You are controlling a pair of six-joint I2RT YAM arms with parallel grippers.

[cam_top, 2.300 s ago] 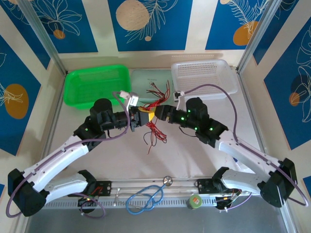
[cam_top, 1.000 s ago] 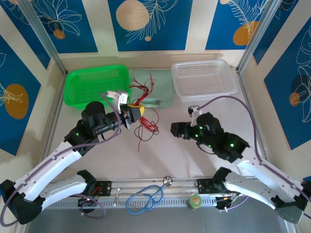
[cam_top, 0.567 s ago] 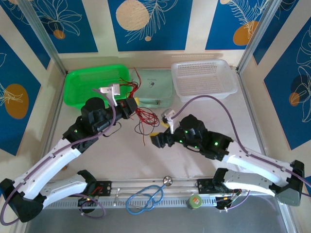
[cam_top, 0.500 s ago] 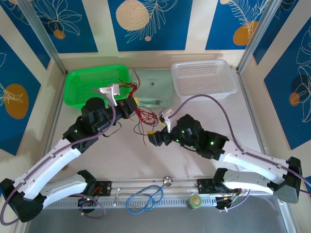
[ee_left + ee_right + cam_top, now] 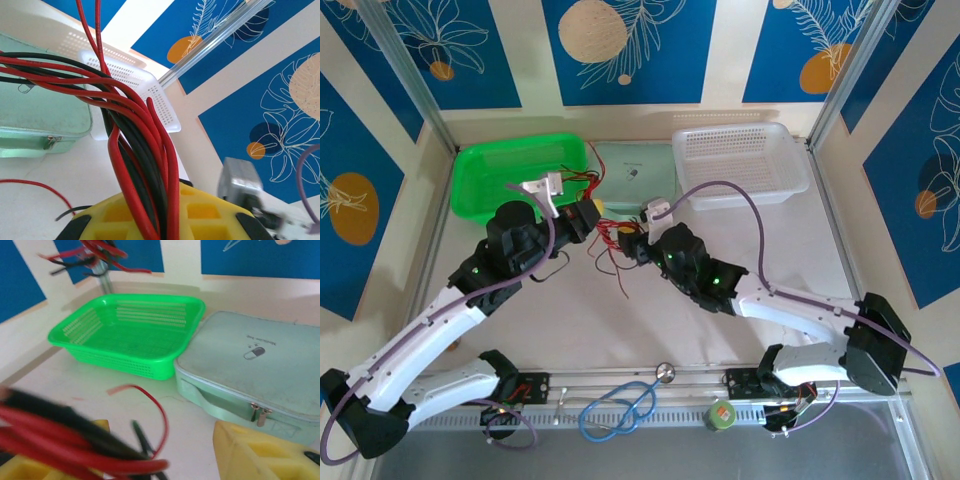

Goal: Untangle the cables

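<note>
Firmly between the pinching left jaws, the cables (image 5: 150, 170) — loose strands within the spread right jaws.

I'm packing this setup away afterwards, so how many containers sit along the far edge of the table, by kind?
Baskets: 2, the green basket and the white basket.
Zip cases: 1, the mint case.
Total: 3.
</note>
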